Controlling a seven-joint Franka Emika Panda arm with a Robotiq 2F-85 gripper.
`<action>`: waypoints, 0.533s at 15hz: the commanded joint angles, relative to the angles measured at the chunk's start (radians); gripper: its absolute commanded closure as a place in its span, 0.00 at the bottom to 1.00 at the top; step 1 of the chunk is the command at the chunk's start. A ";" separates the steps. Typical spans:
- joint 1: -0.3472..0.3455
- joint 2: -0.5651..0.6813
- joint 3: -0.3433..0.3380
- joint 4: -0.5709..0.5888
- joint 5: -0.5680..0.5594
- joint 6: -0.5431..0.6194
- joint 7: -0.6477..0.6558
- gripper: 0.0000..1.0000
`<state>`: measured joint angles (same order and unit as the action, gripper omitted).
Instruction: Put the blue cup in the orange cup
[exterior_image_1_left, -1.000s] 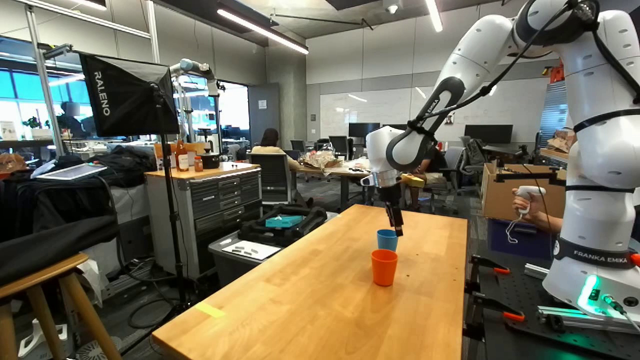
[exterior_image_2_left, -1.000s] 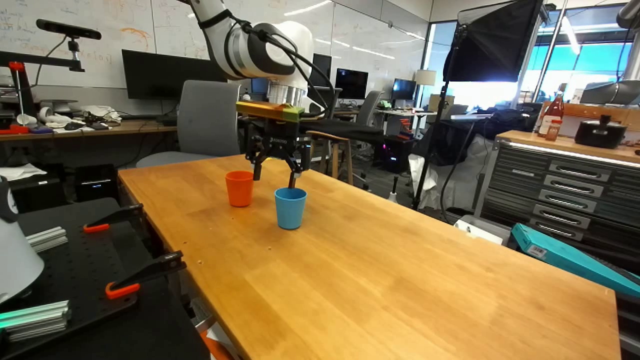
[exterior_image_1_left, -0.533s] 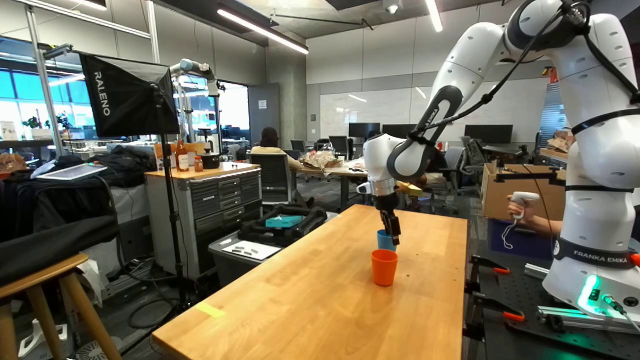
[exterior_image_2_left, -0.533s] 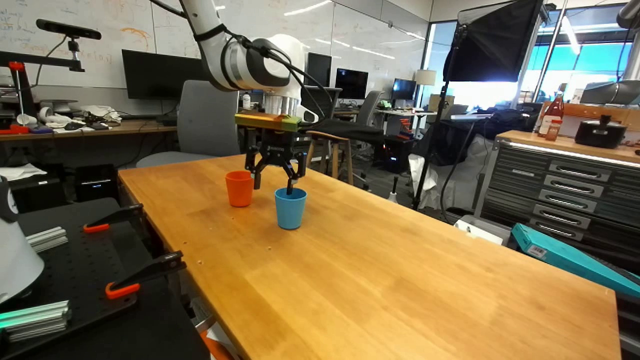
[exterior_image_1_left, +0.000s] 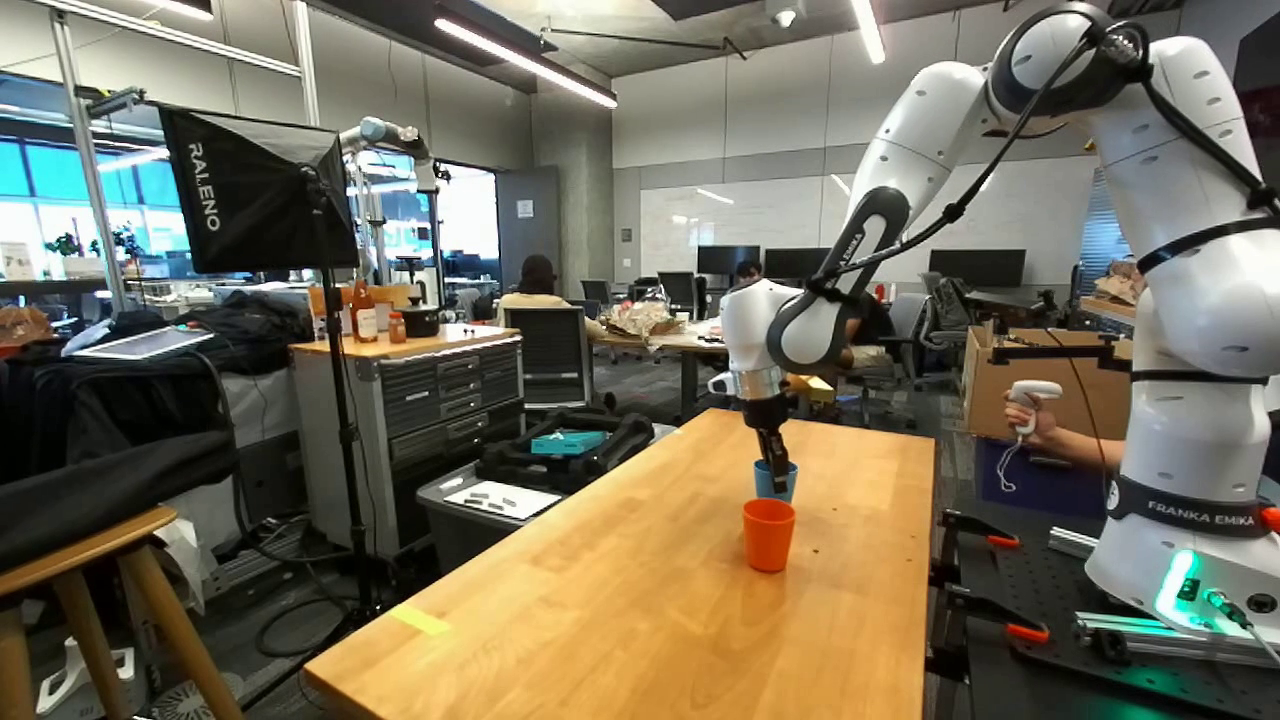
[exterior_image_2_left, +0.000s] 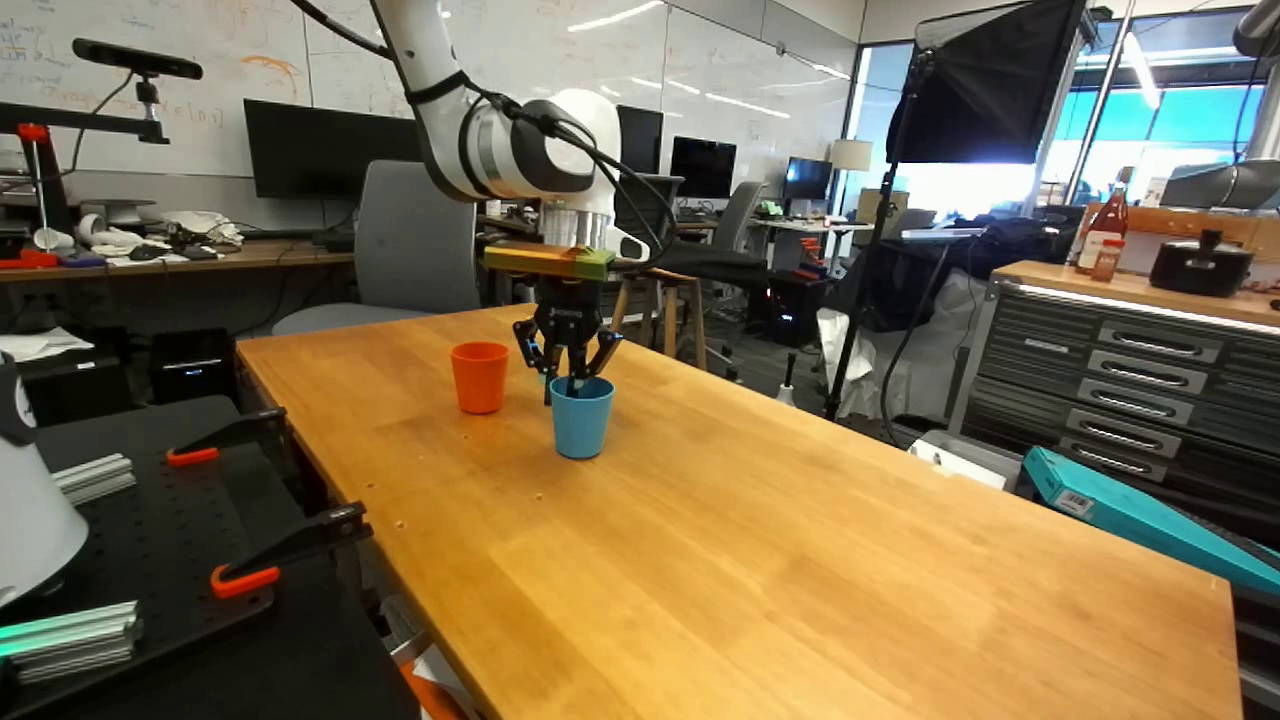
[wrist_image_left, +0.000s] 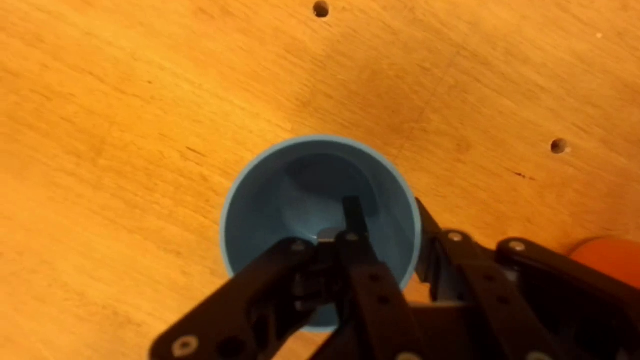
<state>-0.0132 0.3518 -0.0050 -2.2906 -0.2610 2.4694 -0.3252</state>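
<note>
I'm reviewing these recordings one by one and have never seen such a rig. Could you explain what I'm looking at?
The machine is a white jointed robot arm ending in a black two-fingered gripper. Two cameras outside the robot give the wide room pictures; a third, on the wrist, looks down past the gripper. On the wooden table a blue cup and an orange cup stand upright and apart. One finger reaches inside the blue cup, the other is outside; the wrist view shows a gap beside the inner one, so the cup does not look gripped yet. In an exterior view, a person's hand holds a white controller, probably to steer the arm.
</note>
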 joint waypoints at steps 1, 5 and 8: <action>-0.018 0.018 -0.003 0.055 0.014 -0.016 0.011 0.96; -0.034 0.000 0.003 0.071 0.034 -0.040 0.001 0.96; -0.063 -0.050 0.015 0.082 0.100 -0.110 -0.040 0.95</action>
<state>-0.0430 0.3546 -0.0070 -2.2309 -0.2273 2.4436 -0.3214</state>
